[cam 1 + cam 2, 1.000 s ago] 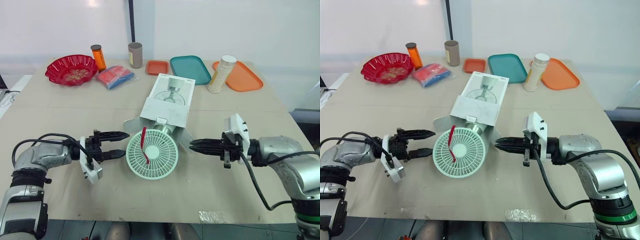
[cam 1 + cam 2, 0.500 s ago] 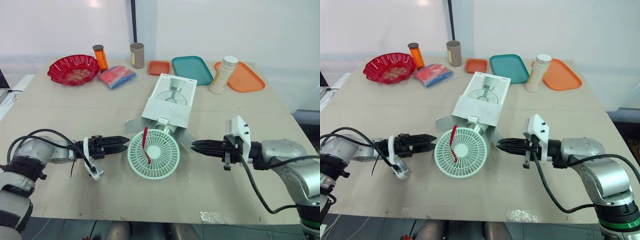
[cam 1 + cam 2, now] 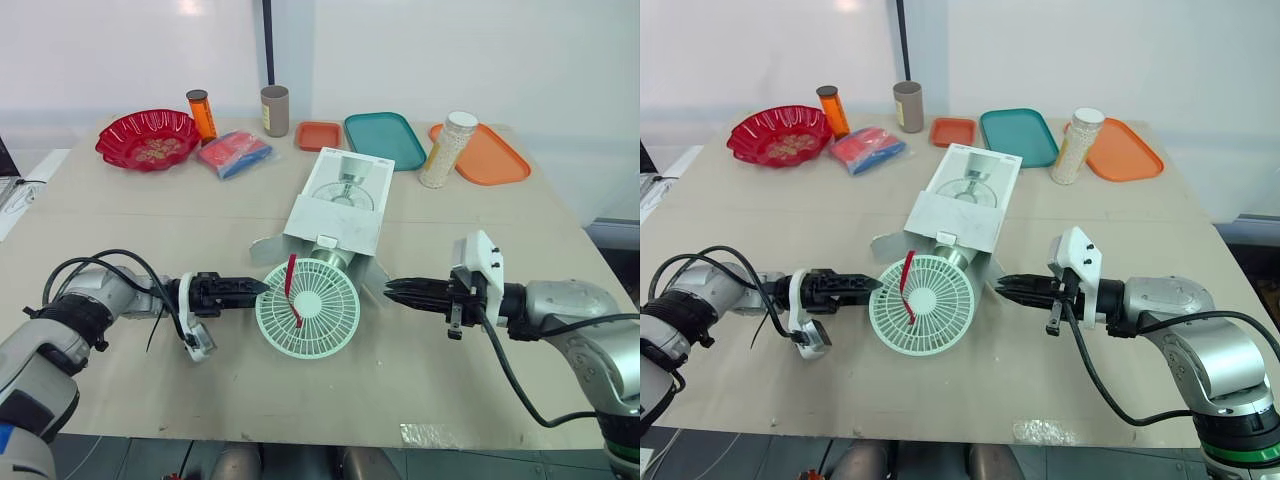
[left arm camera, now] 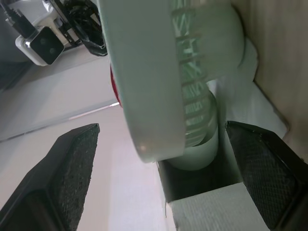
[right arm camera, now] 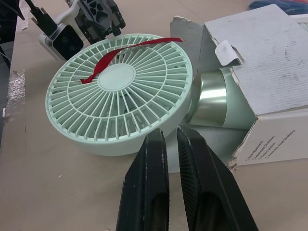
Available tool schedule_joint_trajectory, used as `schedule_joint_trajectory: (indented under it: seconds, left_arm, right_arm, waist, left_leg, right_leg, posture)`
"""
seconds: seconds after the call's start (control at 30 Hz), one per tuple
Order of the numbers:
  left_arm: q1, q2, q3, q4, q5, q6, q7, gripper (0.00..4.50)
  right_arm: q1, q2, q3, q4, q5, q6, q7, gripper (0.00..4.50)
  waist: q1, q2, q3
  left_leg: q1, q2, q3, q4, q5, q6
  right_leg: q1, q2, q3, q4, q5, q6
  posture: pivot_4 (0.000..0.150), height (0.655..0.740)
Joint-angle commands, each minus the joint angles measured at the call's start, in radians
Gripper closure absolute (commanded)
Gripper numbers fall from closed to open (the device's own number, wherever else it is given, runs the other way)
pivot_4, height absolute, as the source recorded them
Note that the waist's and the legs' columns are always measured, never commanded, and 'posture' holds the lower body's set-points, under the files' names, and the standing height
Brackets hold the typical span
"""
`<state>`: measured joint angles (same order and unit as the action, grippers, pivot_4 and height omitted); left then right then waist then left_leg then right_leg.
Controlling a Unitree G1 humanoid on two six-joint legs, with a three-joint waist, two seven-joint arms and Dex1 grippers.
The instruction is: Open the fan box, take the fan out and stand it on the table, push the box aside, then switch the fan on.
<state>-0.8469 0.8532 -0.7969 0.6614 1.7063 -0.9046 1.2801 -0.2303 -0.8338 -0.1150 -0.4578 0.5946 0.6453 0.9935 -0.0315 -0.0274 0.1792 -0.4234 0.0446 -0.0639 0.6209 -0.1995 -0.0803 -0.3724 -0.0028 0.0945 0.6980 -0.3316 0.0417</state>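
Near edge first: a strip of shiny tape (image 3: 430,432) is stuck on the beige table (image 3: 120,220). Just beyond it lies the pale green round fan (image 3: 305,308), grille up, a red ribbon (image 3: 289,290) draped across it. Its head is out on the table, its neck inside the open end of the white cardboard fan box (image 3: 338,200), whose loose flaps splay out to both sides.

Behind the box, along the far edge, stand 8 things: a red scalloped bowl (image 3: 146,138), an orange bottle (image 3: 199,113), a red-and-blue packet (image 3: 231,152), a brown cylinder (image 3: 271,109), a small orange tray (image 3: 317,134), a teal tray (image 3: 385,138), a white-capped jar (image 3: 444,148) and a larger orange tray (image 3: 487,152).

Now the arms: both are stretched low over the table, pointing inward. The left gripper (image 3: 255,288) has its fingers (image 4: 72,173) spread wide, the fan's rim between them. The right gripper (image 3: 392,290) points at the right-hand flap, its fingers all but together and holding nothing.
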Motion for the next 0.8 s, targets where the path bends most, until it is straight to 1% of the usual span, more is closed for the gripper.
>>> schedule_joint_trajectory:
  seconds: [0.03, 0.53, 0.6, 0.63, 0.67, 0.7, 0.73, 0.8]
  left_arm:
    - [-0.040, -0.012, -0.042, 0.024, -0.041, 0.016, 0.038, 0.05]
    - [-0.113, -0.074, -0.172, 0.103, -0.085, 0.046, 0.083, 0.05]
    - [-0.122, -0.085, -0.183, 0.123, -0.098, 0.024, 0.067, 0.59]
    - [-0.121, -0.085, -0.189, 0.114, -0.095, 0.031, 0.075, 0.72]
    - [-0.120, -0.084, -0.196, 0.104, -0.093, 0.039, 0.083, 1.28]
    - [-0.119, -0.082, -0.201, 0.097, -0.092, 0.047, 0.090, 1.66]
    - [-0.115, -0.083, -0.201, 0.095, -0.097, 0.055, 0.087, 1.86]
    - [-0.110, -0.089, -0.198, 0.102, -0.114, 0.051, 0.073, 1.86]
  right_arm:
    - [0.005, -0.014, -0.024, -0.034, 0.003, -0.016, -0.011, 4.11]
    - [0.036, -0.020, -0.029, -0.054, 0.000, -0.018, -0.043, 4.11]
    - [0.040, -0.019, -0.026, -0.055, -0.004, -0.020, -0.046, 4.11]
    - [0.041, -0.019, -0.023, -0.054, -0.006, -0.022, -0.047, 4.11]
    - [0.043, -0.019, -0.023, -0.055, -0.006, -0.022, -0.048, 4.11]
    - [0.044, -0.018, -0.022, -0.056, -0.006, -0.022, -0.049, 4.11]
    - [0.042, -0.018, -0.020, -0.055, -0.008, -0.023, -0.048, 4.11]
    - [0.038, -0.018, -0.015, -0.051, -0.012, -0.025, -0.046, 4.11]
  waist:
    - [0.001, 0.000, 0.000]
    - [0.004, -0.001, -0.001]
    - [0.006, -0.001, -0.001]
    - [0.007, -0.001, -0.001]
    - [0.007, -0.002, -0.001]
    - [0.007, -0.002, -0.001]
    - [0.007, -0.002, -0.001]
    - [0.008, -0.002, -0.001]
  left_leg:
    - [0.000, 0.000, 0.000, 0.000, 0.000, 0.000]
    - [0.000, 0.000, 0.000, 0.001, 0.000, 0.000]
    - [0.000, 0.000, 0.000, 0.002, 0.000, 0.000]
    - [0.000, -0.001, 0.000, 0.002, 0.000, 0.000]
    - [0.000, -0.001, 0.000, 0.002, 0.000, 0.000]
    - [0.000, -0.001, 0.000, 0.002, 0.000, 0.000]
    - [0.000, -0.001, 0.000, 0.002, 0.000, 0.000]
    - [0.000, -0.001, 0.000, 0.002, 0.000, 0.000]
  right_leg:
    - [0.000, 0.000, 0.000, 0.000, 0.000, 0.000]
    - [0.000, 0.000, 0.000, 0.001, 0.000, 0.000]
    - [0.000, 0.000, 0.000, 0.001, 0.000, 0.000]
    - [0.000, 0.000, 0.000, 0.001, 0.000, 0.000]
    - [0.000, 0.000, 0.000, 0.001, 0.000, 0.000]
    - [0.000, 0.000, 0.000, 0.001, 0.000, 0.000]
    - [0.000, 0.000, 0.000, 0.001, 0.000, 0.000]
    - [0.000, 0.000, 0.000, 0.001, 0.000, 0.000]
  posture:
    - [0.150, 0.7400]
    - [0.150, 0.7400]
    - [0.150, 0.7400]
    - [0.150, 0.7400]
    - [0.150, 0.7400]
    - [0.150, 0.7400]
    - [0.150, 0.7400]
    - [0.150, 0.7400]
